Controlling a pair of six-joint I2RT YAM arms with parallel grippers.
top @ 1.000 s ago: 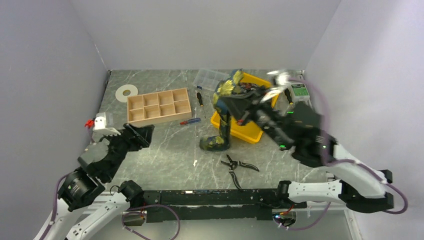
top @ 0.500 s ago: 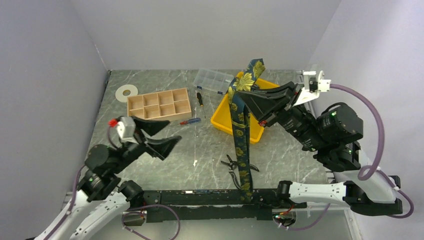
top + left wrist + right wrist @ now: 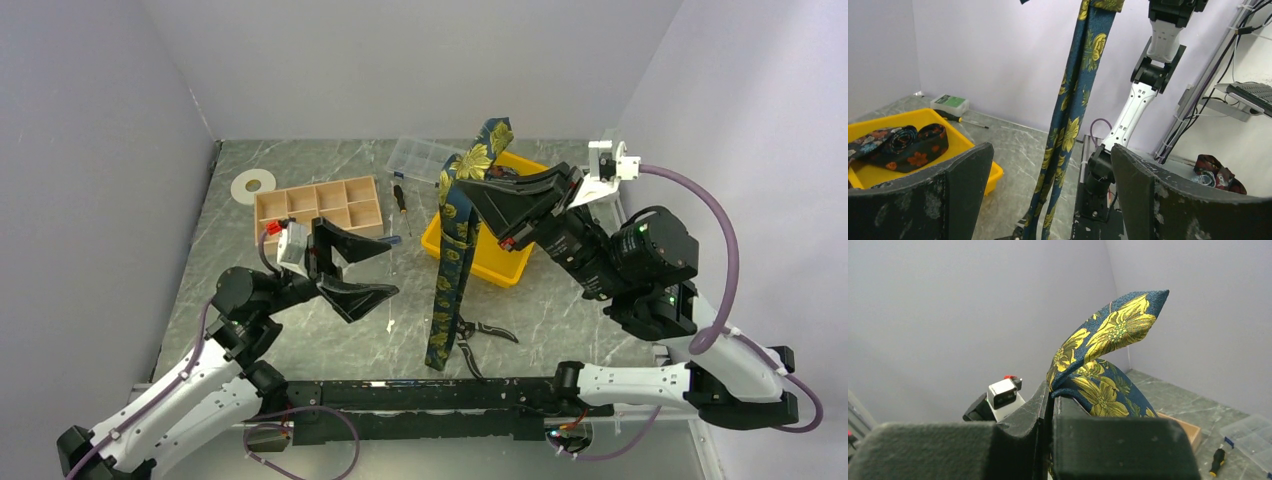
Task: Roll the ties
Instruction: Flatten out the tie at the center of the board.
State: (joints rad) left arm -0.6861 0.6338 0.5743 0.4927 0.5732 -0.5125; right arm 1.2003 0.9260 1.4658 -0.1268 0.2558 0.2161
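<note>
Necktie (image 3: 452, 262) suspended as a long vertical strip at the centre of the top view, its upper end pinched between the closed jaws of the right gripper (image 3: 470, 190), with the pointed tip folded over above the fingers, as the right wrist view confirmed. One second earlier the same tie had been bunched, its lower part heaped on the table beside the yellow tray (image 3: 495, 268); it had since been drawn up and now hung straight, its free end in the lower centre just left of the pliers (image 3: 480, 332). Whether that end touched the table could not be told. Over the same interval the left gripper (image 3: 385, 268) had travelled from the lower left toward the centre, its jaws spreading wide and holding nothing; its wrist view showed the strip framed between the two fingers but well beyond them. Two ties already coiled lay in the tray at the left of that view (image 3: 898, 145). The change suggested that extraction was complete and a two-handed hold was being prepared; rolling of this tie had not begun.
</note>
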